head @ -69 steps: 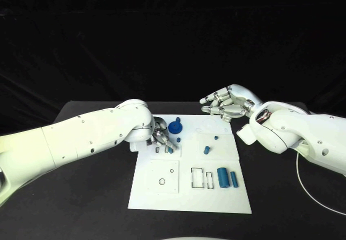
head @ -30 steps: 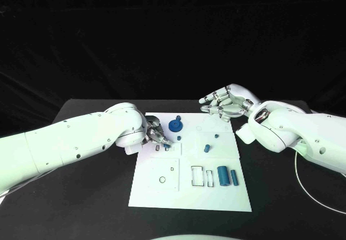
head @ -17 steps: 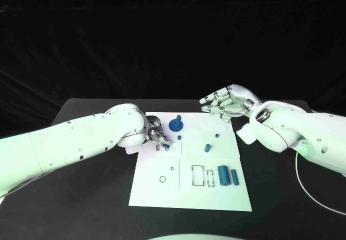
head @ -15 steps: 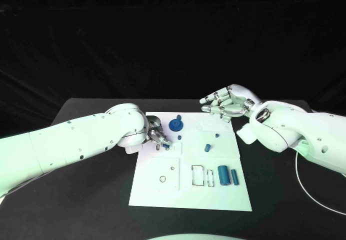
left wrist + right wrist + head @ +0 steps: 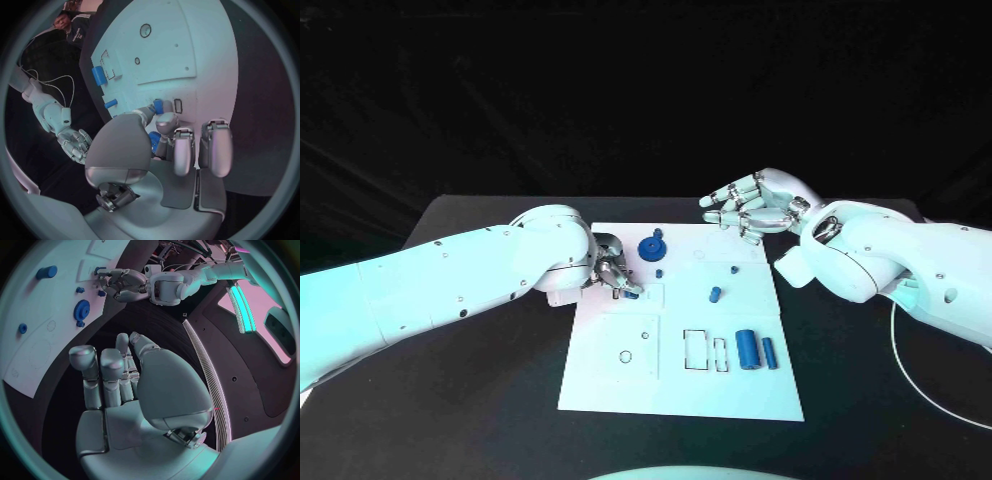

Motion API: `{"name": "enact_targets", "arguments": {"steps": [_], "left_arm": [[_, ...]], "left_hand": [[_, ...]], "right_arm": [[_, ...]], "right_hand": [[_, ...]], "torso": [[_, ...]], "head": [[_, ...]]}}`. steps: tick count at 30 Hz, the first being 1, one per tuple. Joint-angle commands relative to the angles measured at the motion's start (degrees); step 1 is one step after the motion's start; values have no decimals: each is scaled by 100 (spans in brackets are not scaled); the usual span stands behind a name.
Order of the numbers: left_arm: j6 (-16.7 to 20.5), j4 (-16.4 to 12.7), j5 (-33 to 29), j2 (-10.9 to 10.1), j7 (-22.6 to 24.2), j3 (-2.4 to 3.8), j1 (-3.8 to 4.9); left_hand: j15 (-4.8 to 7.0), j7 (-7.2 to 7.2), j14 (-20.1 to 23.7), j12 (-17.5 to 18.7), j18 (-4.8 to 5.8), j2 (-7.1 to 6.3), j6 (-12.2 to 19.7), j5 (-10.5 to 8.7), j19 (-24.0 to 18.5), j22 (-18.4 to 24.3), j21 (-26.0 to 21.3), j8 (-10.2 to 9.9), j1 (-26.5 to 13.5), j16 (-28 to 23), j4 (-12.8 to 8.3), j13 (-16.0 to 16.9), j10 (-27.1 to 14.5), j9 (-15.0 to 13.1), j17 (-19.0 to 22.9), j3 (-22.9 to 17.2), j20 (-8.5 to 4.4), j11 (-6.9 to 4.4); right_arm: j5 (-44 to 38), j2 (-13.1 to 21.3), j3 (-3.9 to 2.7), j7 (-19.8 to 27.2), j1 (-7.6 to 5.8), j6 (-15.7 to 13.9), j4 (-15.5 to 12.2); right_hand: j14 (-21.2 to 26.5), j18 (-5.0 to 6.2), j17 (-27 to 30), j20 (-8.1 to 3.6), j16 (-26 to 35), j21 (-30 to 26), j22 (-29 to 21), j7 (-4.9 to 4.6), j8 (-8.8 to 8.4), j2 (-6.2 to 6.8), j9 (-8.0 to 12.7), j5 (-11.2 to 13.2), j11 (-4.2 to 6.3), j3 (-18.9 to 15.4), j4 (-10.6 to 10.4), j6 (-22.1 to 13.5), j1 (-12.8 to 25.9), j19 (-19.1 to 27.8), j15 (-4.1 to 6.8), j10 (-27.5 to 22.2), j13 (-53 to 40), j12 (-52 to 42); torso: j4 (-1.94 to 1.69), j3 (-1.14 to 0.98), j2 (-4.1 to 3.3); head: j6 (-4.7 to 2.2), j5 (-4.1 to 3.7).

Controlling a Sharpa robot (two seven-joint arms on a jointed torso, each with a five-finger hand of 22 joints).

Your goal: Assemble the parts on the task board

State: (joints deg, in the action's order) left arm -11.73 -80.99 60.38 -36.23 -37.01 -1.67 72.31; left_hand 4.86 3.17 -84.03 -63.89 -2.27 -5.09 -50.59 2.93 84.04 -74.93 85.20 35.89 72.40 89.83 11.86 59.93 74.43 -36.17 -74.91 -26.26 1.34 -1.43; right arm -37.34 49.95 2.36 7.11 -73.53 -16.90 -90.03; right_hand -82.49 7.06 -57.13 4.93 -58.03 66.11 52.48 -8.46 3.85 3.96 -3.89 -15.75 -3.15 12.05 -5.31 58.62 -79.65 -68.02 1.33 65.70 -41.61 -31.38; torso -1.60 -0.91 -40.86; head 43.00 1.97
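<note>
Overhead, the left hand (image 5: 613,274) reaches over the task board (image 5: 678,385), pinching a small blue peg (image 5: 633,294); the right hand (image 5: 754,206) hovers past the board's far edge, fingers loosely curled, holding nothing. Closer, the left wrist view shows fingertips (image 5: 164,120) clamping the peg (image 5: 158,106) above the board (image 5: 187,45). Opposite, the right wrist view shows the empty right hand (image 5: 128,385) beside the board (image 5: 44,335).

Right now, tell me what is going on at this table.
The robot is fitting small blue parts into a white task board. Its left hand is over the far left part of the board, pinching a small blue peg at a slot there. Its right hand hovers above the board's far right corner, holding nothing. A blue gear stands near the far edge, a short blue pin lies mid-board, and two blue cylinders lie on the near right side.
</note>
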Motion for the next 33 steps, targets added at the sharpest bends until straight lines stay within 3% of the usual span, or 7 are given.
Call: {"name": "enact_targets", "arguments": {"steps": [1,17,33], "left_arm": [[-334,4,51,7,-26,-28,-33],[-231,170,19,183,-55,-32,-32],[-354,347,3,327,-75,-65,-32]], "left_hand": [[-1,-32,-597,-13,67,8,-12,20,315,-793,23,21,48,17,-973,-1,41,-11,-1509,-1004,8,2],[9,-61,-597,-73,66,2,-68,17,315,-795,19,77,-215,17,-904,43,105,-75,-1509,-1098,4,-12],[74,-160,-597,-246,112,44,-295,13,403,-1008,152,154,-964,17,-509,179,246,-150,-1509,-634,-56,-92]], "right_arm": [[31,-5,0,61,3,138,3],[8,-2,0,45,2,122,-16],[-29,-11,0,37,1,119,-53]], "right_hand": [[21,68,-19,17,-11,-10,11,-2,2,11,-9,-22,-6,26,-8,-26,37,29,-26,-51,6,26],[28,72,7,18,20,-26,-10,-2,3,13,-9,-23,-6,28,-12,-26,45,39,-27,-51,9,25],[32,76,15,20,39,-48,-33,-2,6,42,-11,-23,-8,18,-15,-26,68,48,-29,-54,15,23]], "torso": [[-6,0,1],[-6,1,3],[0,-8,0]], "head": [[-3,0],[6,9],[-2,5]]}}
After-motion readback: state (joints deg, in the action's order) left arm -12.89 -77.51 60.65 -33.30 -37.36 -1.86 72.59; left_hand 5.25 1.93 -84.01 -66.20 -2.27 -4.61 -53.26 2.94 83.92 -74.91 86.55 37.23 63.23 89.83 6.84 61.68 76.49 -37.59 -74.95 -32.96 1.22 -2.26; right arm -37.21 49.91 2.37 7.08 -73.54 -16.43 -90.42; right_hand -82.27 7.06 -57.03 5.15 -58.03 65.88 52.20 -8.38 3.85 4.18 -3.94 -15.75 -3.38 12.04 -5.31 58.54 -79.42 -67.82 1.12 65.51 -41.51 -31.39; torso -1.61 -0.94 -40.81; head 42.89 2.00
